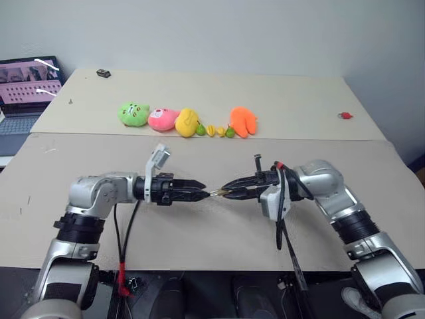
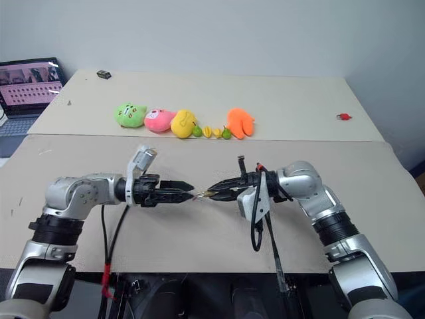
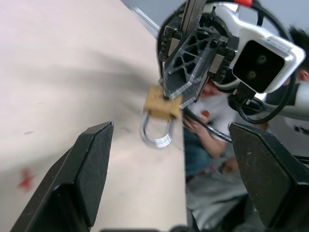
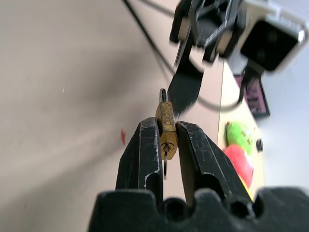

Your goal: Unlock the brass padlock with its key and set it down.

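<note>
Padlock (image 4: 166,126): pinched by its brass body between the two fingers of my right pincer (image 4: 167,145), held in the air above the near bench (image 1: 60,193), between my two arms. Shackle (image 3: 157,133): a silvery U pointing away from the right pincer toward the left one. Key (image 4: 165,162): a thin metal piece at the padlock's keyhole end, hanging between my right fingers. Left pincer (image 3: 169,164): fingers spread wide, close to the shackle but clear of it, gripping nothing. Far bench (image 1: 299,93): a row of plush toys (image 1: 159,118), green, pink, yellow and orange, with small toy fruits (image 1: 216,131) among them; a small red object (image 1: 344,115) well to the right. Laptop (image 1: 26,83): far left, screen lit.
</note>
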